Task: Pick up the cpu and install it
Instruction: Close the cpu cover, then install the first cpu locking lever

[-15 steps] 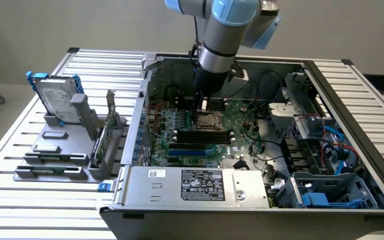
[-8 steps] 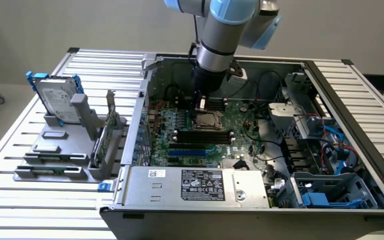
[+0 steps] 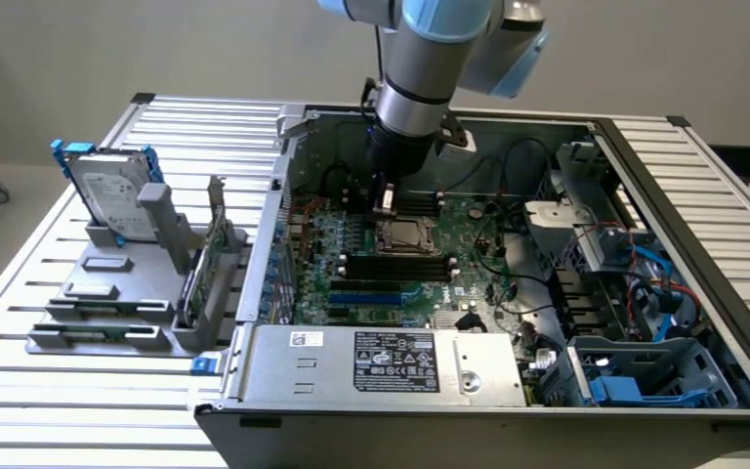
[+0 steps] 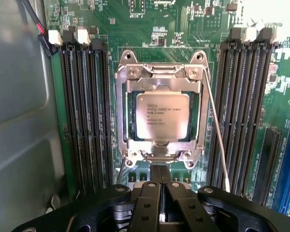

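Progress: the cpu (image 4: pixel 162 116) is lying flat and square inside the socket frame (image 4: pixel 129 121) of the green board (image 4: pixel 150 29), with its silvery top facing up. The pick-up and the placing are judged complete.
Remaining work: the frame is surrounding the chip on all four sides. Whether it is clamped down, and whether the thin lever wire (image 4: pixel 215 125) beside it is latched, cannot be told.
Cpu location: the chip is sitting just beyond the fingertips, in line with them and apart from them.
Gripper opening: the gripper (image 4: pixel 160 170) is showing its two dark fingers (image 4: pixel 147 203) pressed together along their length, as narrow as they go, with no gap between them.
Gripper load: the fingers are carrying nothing, and no part of the chip is lying between them.
Gripper contact: the fingertips are hanging over the near edge of the socket frame. Whether they are touching it cannot be told.
Gripper position: in the exterior view the arm is reaching down into the open computer case (image 3: pixel 251 293), with the tool near the socket.
Surroundings: dark memory slots (image 4: pixel 82 111) are running along both sides of the socket, flanking the gripper. The hard drive (image 3: pixel 108 191) is standing in its grey rack (image 3: pixel 102 293) outside the case, well apart from the gripper.
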Robot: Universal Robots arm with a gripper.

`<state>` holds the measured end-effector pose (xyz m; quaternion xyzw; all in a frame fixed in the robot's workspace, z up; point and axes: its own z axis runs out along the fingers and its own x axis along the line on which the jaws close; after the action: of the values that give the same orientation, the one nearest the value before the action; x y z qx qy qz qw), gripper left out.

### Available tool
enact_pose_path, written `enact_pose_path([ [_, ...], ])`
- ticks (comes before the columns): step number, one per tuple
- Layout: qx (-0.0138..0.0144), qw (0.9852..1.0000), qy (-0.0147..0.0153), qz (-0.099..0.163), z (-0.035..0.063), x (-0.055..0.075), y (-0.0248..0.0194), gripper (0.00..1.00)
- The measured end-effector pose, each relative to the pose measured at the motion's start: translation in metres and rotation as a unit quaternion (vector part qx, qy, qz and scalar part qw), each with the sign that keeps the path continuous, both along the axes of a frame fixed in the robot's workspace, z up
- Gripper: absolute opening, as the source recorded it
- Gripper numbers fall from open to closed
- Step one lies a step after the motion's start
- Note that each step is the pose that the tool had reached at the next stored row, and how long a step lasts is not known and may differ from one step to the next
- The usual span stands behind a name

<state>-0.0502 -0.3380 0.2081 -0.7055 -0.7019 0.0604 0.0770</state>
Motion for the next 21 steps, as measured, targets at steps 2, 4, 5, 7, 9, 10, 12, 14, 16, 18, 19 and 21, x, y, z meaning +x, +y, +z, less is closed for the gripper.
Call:
enact_pose_path([
  [2, 0.0005, 1.0, 0.0014, 0.0, 0.0011, -0.0029, 0.0, 0.11],
  [4, 0.001, 1.0, 0.0022, 0.0, 0.0028, -0.0056, 0.0, 0.11],
  [5, 0.0011, 1.0, 0.0023, 0.0, 0.0042, -0.0064, 0.0, 0.11],
  [7, 0.0013, 1.0, 0.0027, 0.0, 0.0068, -0.0068, 0.0, 0.11],
  [9, 0.0017, 1.0, 0.0027, 0.0, 0.0069, -0.0068, 0.0001, 0.11],
  [10, 0.0018, 1.0, 0.0027, 0.0, 0.0069, -0.0068, 0.0001, 0.11],
  [12, 0.0028, 1.0, 0.0031, 0.0, 0.007, -0.0068, 0.0, 0.11],
  [14, 0.0031, 1.0, 0.0032, 0.0, 0.007, -0.0068, 0.0, 0.11],
  [16, 0.0034, 1.0, 0.0032, 0.0, 0.007, -0.0068, 0.0, 0.11],
  [18, 0.0037, 1.0, 0.0033, 0.0, 0.007, -0.0068, 0.0, 0.11],
  [19, 0.0038, 1.0, 0.0033, 0.0, 0.007, -0.0068, 0.0, 0.11],
  [21, 0.004, 1.0, 0.0033, 0.0, 0.007, -0.0068, 0.0, 0.11],
])
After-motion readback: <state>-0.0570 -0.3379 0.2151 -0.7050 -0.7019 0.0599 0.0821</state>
